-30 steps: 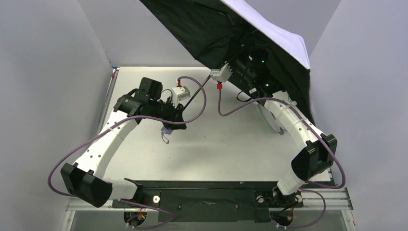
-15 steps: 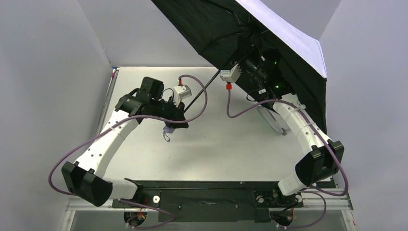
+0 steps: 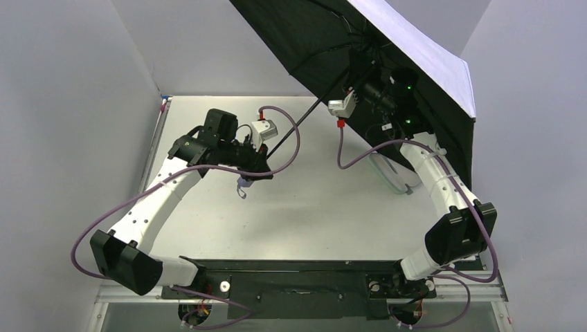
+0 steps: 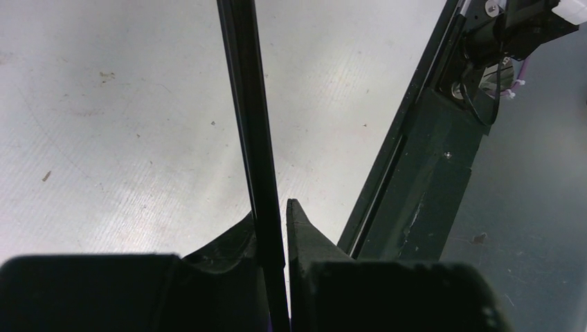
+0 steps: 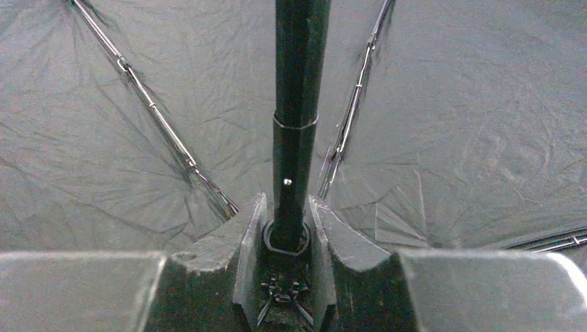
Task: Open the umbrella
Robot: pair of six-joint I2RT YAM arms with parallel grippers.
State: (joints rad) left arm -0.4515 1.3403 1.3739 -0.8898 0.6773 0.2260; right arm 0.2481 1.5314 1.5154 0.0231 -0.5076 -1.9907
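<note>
umbrella: compact folding umbrella, pale lavender-white fabric over black lining. Held in the air at far right above the white table, canopy spread and tilted, underside facing the arms.
long axis: thin black shaft runs diagonally from low-left, at the left arm, up and right into the canopy hub.
left gripper: pinched narrow on the shaft's low end. The small lavender handle with wrist loop hangs just below it.
right gripper: under the canopy, fingers closed either side of the black runner collar around the shaft. Thin metal ribs fan out beyond.
key relation: the hub lies straight ahead of the right gripper along the shaft. The left gripper is at the opposite end, well apart.
nearer arm: right, at the runner. Left acts as anchor.
next move (my read): open the right gripper to release the runner while left braces. An off-axis push risks bending the shaft.
latch: can't tell if the runner has locked.
</note>
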